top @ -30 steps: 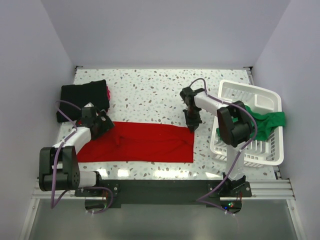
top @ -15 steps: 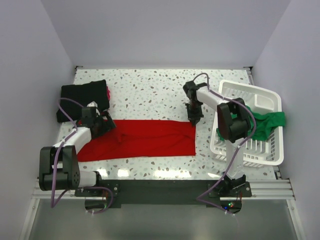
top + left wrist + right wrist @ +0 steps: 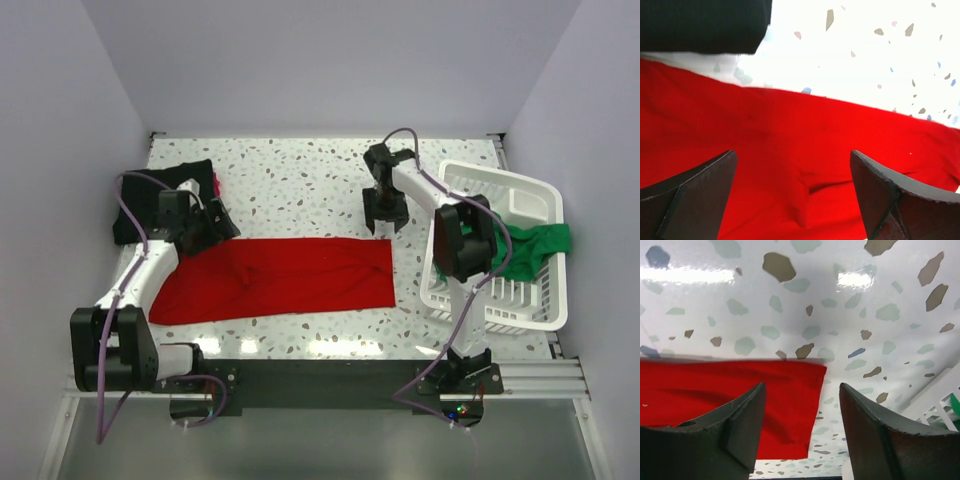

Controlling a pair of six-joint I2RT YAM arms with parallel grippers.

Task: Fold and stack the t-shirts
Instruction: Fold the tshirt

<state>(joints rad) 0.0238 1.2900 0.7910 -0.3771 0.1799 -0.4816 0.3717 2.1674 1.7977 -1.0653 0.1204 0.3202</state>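
A bright red t-shirt [image 3: 275, 280] lies flat as a long folded strip across the near table, also seen as the red t-shirt [image 3: 790, 135] and the red t-shirt [image 3: 730, 390] from the wrists. My left gripper [image 3: 218, 230] hovers open over its far left edge, nothing between its jaws in the left gripper [image 3: 792, 160] view. My right gripper [image 3: 383, 224] hangs open just above the strip's far right corner, empty in the right gripper [image 3: 801, 390] view. A folded black t-shirt [image 3: 165, 190] lies at the back left. A green t-shirt [image 3: 540, 245] drapes over the basket.
The white slatted basket [image 3: 470, 180] stands at the right edge of the table, its corner [image 3: 940, 390] close to my right gripper. The black t-shirt [image 3: 700, 25] lies just beyond the red strip's left end. A pink sliver [image 3: 215, 186] shows beside the black fold.
My right gripper has opened, let go of the red shirt's far right corner and drawn back from it. My left gripper has lifted and shifted back, still open.
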